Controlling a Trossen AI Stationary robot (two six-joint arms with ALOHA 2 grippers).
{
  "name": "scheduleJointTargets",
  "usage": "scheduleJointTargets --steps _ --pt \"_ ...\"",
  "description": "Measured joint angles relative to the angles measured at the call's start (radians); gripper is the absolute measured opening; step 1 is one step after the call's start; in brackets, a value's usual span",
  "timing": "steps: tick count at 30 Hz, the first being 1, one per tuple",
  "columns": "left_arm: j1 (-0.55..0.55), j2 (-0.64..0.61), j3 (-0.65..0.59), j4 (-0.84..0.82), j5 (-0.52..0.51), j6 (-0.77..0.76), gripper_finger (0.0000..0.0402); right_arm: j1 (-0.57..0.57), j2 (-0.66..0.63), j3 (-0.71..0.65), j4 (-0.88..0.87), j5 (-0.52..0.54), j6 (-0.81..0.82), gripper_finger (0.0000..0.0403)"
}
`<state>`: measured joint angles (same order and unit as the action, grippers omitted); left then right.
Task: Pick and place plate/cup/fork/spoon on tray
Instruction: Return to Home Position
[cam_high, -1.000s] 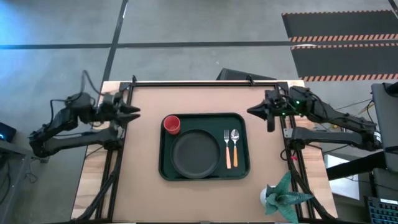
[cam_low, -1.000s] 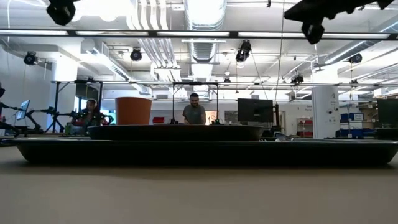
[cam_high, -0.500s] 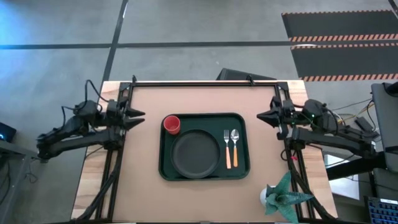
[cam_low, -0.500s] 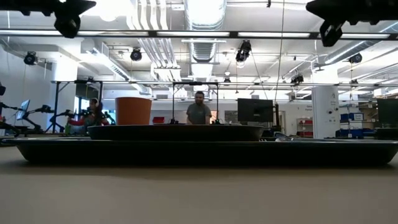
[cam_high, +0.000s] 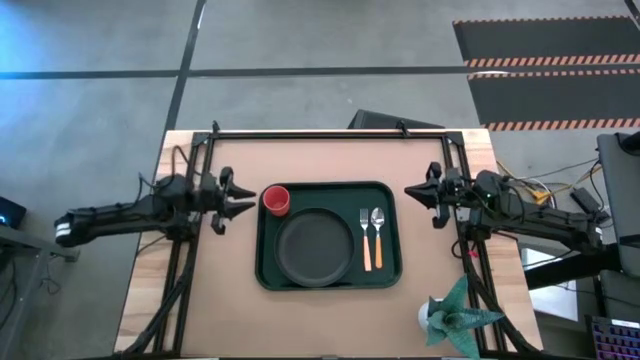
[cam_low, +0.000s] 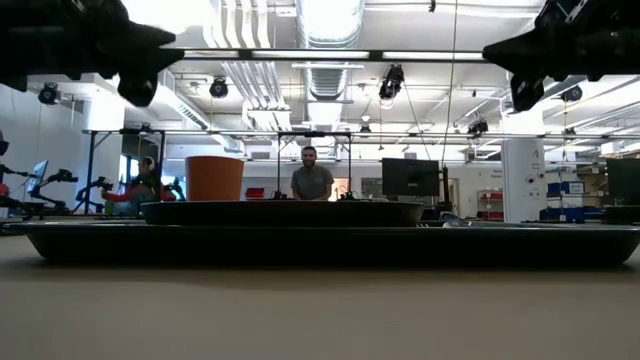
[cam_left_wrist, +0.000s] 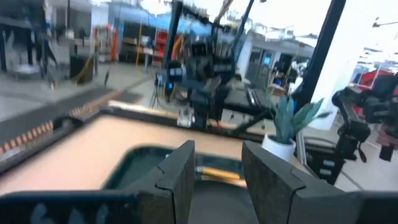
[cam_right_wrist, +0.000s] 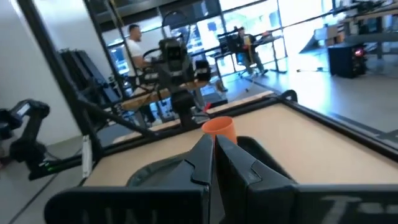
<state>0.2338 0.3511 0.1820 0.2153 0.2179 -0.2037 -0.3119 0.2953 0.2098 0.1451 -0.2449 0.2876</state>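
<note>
Arms have both dropped from their raised pose of a second ago to a lower, flatter one. In the table-level view their dark shapes now hang larger in the upper corners of the frame. Seen from above, the left claw has slid in to sit just off the left edge of the tray. The right claw sits just off the tray's right edge. Neither touches anything.

Left claw: released, with a clear gap showing in its own wrist view, and holding nothing. Right claw: clenched on nothing.

We judge the placing finished even as the left arm reaches in toward the tray, since all four items lie inside the tray and have not shifted.
- Cup: upper left corner of the tray, beside the plate.
- Plate: centre-left.
- Fork and spoon: side by side right of the plate, heads toward the top of the frame.

Materials:
- Tray: dark green rectangle with rounded corners and a raised lip.
- Plate: round, matt grey-black, with a raised rim.
- Cup: small, round, bright red, smooth-looking.
- Cutlery: silver metal heads on orange handles, tines versus an oval bowl.
- Surface: flat, tan, matt.
</note>
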Motion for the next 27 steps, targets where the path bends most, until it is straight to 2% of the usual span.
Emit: scheduleJointTargets --steps 11,15,21,25,27 --pt "-0.041 0.091 -0.003 0.002 -0.12 0.009 0.0116 0.0 0.0 0.029 0.023 0.022 0.001 0.0009" --pt "-0.041 0.109 0.0 0.013 -0.134 0.001 0.0116 0.0 0.0 0.049 0.021 0.021 0.072 0.0009" --pt "-0.041 0.112 0.001 0.073 -0.136 -0.148 0.0116 0.0 0.0 0.063 0.023 0.02 -0.017 0.0009" --pt "-0.053 0.084 0.001 0.072 -0.043 0.006 0.0116 0.0 0.0 0.047 0.024 0.018 -0.085 0.0009" --pt "-0.061 0.064 0.001 0.072 -0.028 0.066 0.0116 0.0 -0.001 0.039 0.029 0.018 -0.105 0.0009"
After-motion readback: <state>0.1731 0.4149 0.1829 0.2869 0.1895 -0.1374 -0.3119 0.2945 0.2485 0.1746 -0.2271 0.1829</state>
